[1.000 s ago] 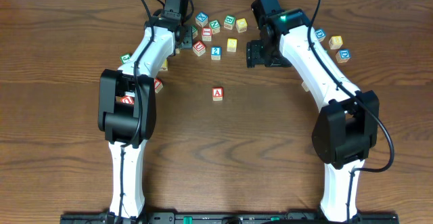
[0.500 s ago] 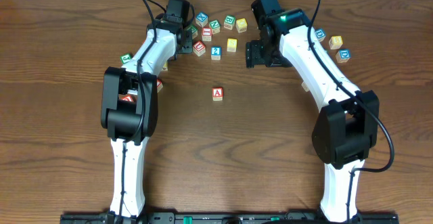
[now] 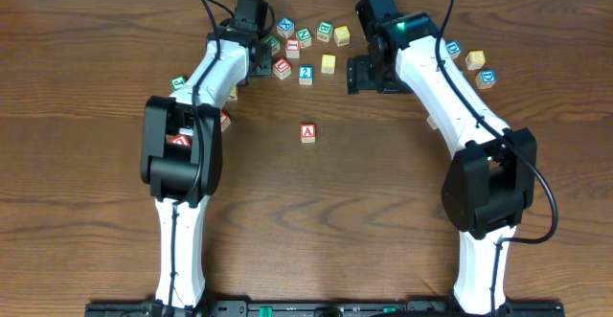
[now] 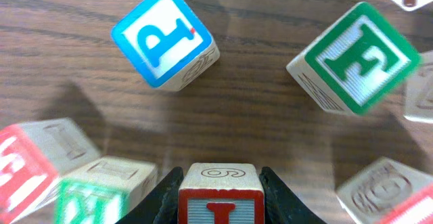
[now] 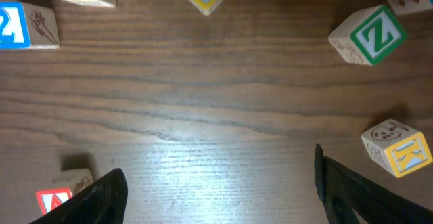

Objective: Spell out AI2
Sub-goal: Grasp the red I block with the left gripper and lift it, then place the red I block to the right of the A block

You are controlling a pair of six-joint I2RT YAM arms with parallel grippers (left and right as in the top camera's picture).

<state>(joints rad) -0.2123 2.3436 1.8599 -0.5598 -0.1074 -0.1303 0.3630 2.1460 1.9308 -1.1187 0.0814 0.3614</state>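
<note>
In the left wrist view my left gripper (image 4: 220, 200) is shut on the red-framed "I" cube (image 4: 220, 195), one black finger pressed to each side. From overhead that gripper (image 3: 262, 58) sits at the left edge of the cube cluster and hides the "I" cube. The blue "2" cube (image 3: 306, 73) (image 5: 17, 26) lies at the cluster's front. Alone in the middle of the table stands the red "A" cube (image 3: 307, 133) (image 5: 57, 198). To the right of the "2" cube my right gripper (image 3: 359, 75) (image 5: 220, 197) hangs open over bare wood, holding nothing.
Close around the left gripper lie a blue "P" cube (image 4: 164, 36), a green "F" cube (image 4: 358, 56) and other lettered cubes. A green "Z" cube (image 5: 372, 34) and a yellow "K" cube (image 5: 399, 149) lie near the right gripper. More cubes sit at far right (image 3: 476, 60).
The left gripper's fingers have closed onto the "I" cube. The right gripper has opened slightly wider. Both arms have hardly shifted.
</note>
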